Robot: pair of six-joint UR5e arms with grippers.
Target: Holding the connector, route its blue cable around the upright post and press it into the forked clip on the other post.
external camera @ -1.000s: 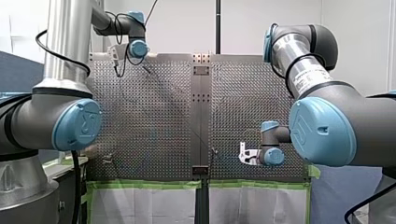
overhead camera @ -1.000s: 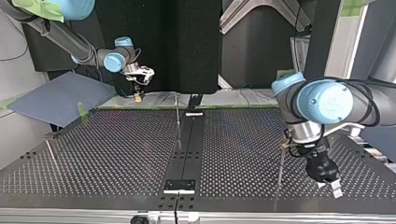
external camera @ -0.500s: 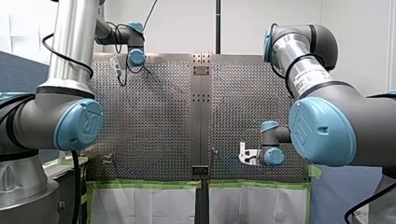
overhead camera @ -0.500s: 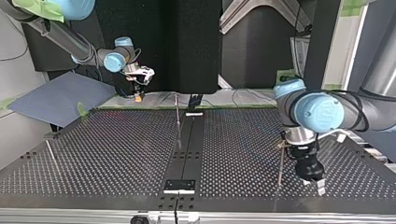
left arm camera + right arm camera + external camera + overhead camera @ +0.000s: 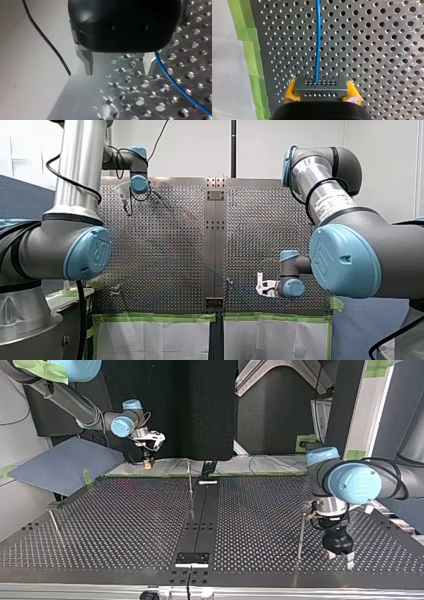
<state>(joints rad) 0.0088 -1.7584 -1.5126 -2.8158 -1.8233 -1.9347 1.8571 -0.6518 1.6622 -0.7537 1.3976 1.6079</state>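
My right gripper [image 5: 321,87] is shut with its yellow pads on a grey connector [image 5: 321,93]. The blue cable [image 5: 318,37] runs straight ahead from the connector over the perforated table. In the top view this gripper [image 5: 147,463] hangs at the far left. My left gripper [image 5: 117,71] stands open over the table's edge, with nothing between its metal fingers. The blue cable [image 5: 175,83] passes just outside one fingertip. In the top view my left gripper [image 5: 340,560] hovers beside a thin upright post [image 5: 300,535] at the near right. Another post [image 5: 190,487] stands near the middle.
A dark rail [image 5: 200,520] runs down the middle of the perforated table [image 5: 125,525]. A third thin post [image 5: 54,525] stands at the top view's near left. Green tape [image 5: 249,50] lines the table's edge beside my right gripper.
My left arm's wrist has turned, and its gripper has shifted toward the top view's left, closer to the near-right post. My right arm and the connector have not moved.
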